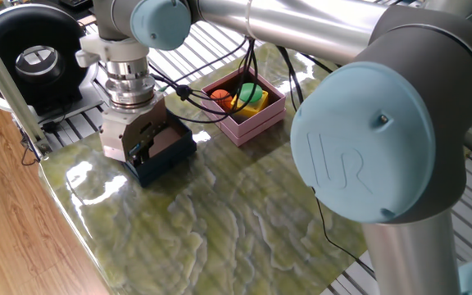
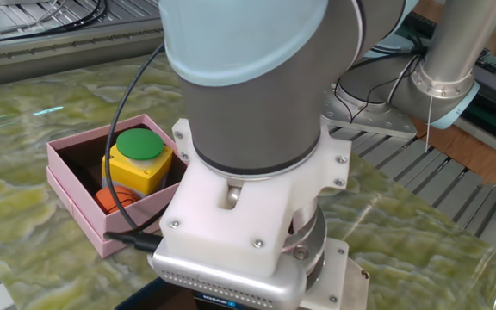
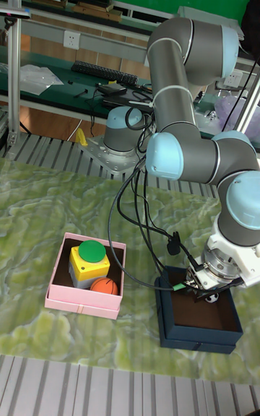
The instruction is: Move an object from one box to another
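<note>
- Pincer [image 3: 204, 292] reaches down inside the navy box [image 3: 200, 333], over its brownish floor; whether its fingers are apart or together I cannot tell — the wrist hides them
- Navy box sits on the green marbled worktop [image 1: 220, 229], near its corner in one fixed view
- Pink box [image 3: 81, 301] stands well apart from it, holding a yellow block with a green round top [image 3: 89, 256] and an orange ball [image 3: 105, 287] just beside it

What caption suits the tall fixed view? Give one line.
UR5 gripper lowered into the navy box; the pink box beside it holds a green-topped yellow button and orange ball.
</note>
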Controlling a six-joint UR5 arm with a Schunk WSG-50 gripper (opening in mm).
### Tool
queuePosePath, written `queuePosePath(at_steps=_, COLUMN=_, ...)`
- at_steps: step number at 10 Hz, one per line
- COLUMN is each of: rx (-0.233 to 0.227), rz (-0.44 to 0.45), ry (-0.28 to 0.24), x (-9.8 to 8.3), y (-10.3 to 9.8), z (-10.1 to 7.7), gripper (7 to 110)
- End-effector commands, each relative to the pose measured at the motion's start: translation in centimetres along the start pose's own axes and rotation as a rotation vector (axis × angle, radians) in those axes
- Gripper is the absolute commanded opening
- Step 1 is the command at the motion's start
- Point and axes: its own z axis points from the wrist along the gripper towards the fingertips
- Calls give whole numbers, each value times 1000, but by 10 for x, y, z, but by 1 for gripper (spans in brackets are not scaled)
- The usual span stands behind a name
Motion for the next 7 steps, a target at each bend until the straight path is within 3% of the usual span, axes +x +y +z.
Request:
queuePosePath(at_steps=1, rx=-9, rz=2, ry=-5, x=-2, y=1, z=-3, gripper=7)
queuePosePath(at_steps=3, rx=3, rz=-8, ry=4, x=0, y=-6, z=-11, gripper=7)
queuePosePath(at_steps=6, rx=80, rz=-7, ry=16, x=0, y=-25, z=-17, gripper=7)
queuePosePath(at_steps=7, rx=60, rz=-20, ry=7, x=-3, y=-19, z=-18, gripper=7)
